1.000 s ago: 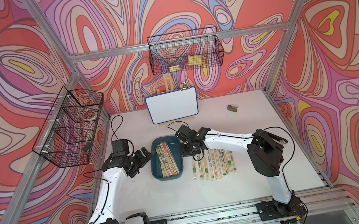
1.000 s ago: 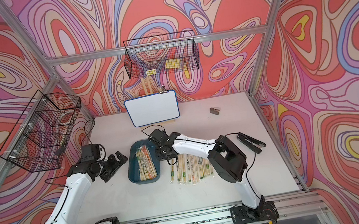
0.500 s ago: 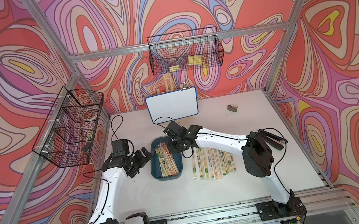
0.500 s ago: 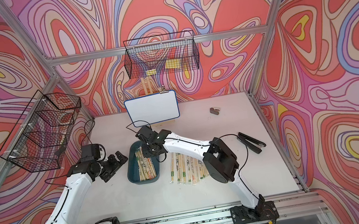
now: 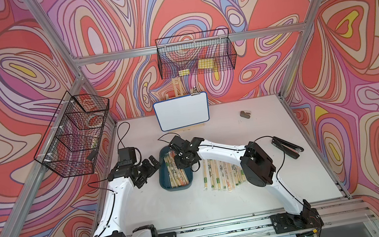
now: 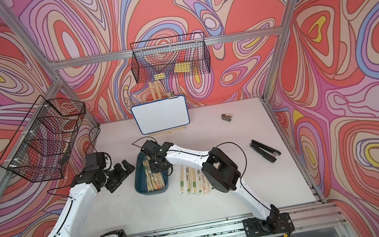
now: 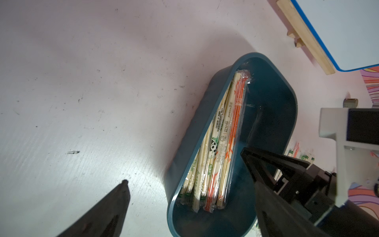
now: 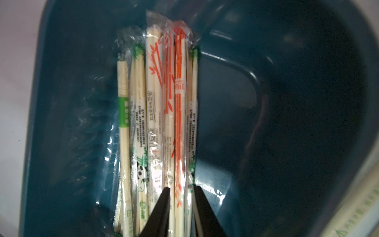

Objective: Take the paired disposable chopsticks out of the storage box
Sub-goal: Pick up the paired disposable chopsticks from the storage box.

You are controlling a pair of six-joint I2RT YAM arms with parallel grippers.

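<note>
Reaching down into the storage box (image 5: pixel 177 188) with the right claw (image 8: pixel 181 187), tips lowered inside. Straddling one red-orange printed pair (image 8: pixel 180 123), one black tip on either side of it, narrowly apart; not possible to tell from the wrist view whether already pinching that pair or only bracketing it. Holding the left claw (image 7: pixel 184 166) spread wide and empty just beside the box's left wall, over bare desk (image 5: pixel 197 208).

Finding the paired disposable chopsticks (image 7: pixel 217 143) in two places: some lying lengthwise inside the box, crowded toward its left wall and leaving the floor along its right wall bare, and a row (image 5: pixel 220 176) lying flat on the desk just right of the box, roughly parallel to it and partly under the right arm (image 5: pixel 219 149).

Judging the step in hand as picking the next pair out of the box, somewhere in the middle of the task, with several pairs waiting inside.

Calling next, most likely, for closing firmly on that single pair, lifting straight up until clear of the box's rim, then carrying over the right wall toward the row. Needing care over the neighbours: slick wrappers packed touching one another, so probably prone to clinging and riding up together. Risking, too, a thin pair swivelling or slipping between narrow tips if gripped loosely.
</note>
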